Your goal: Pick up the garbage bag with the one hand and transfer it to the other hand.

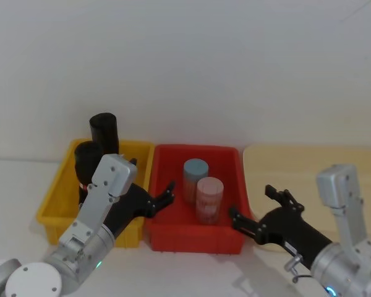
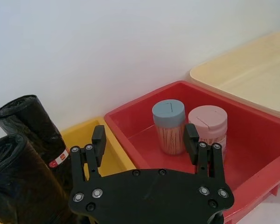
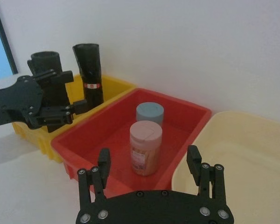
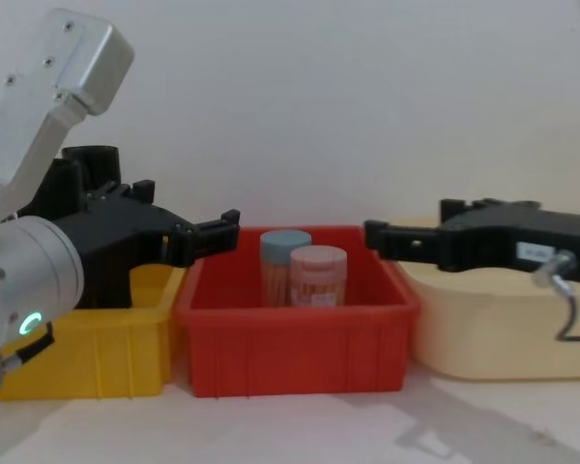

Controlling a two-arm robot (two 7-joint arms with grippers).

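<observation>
**Our reach goes leftward**

Our left gripper [image 1: 167,193], jaws spread and empty, hovers where the yellow plastic bin [image 1: 52,213] meets the red plastic bin [image 1: 191,238]. The nearer black crinkly rolled garbage bag [image 1: 85,154] stands upright in that yellow one, just leftward. Our right gripper [image 1: 251,201], likewise spread, sits farther off.

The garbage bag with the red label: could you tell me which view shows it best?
The right wrist view: the garbage bag shows nearly whole, label visible. The left wrist view hides its base; the head view shows its upper half; in the chest view the left gripper mostly covers it.
</observation>
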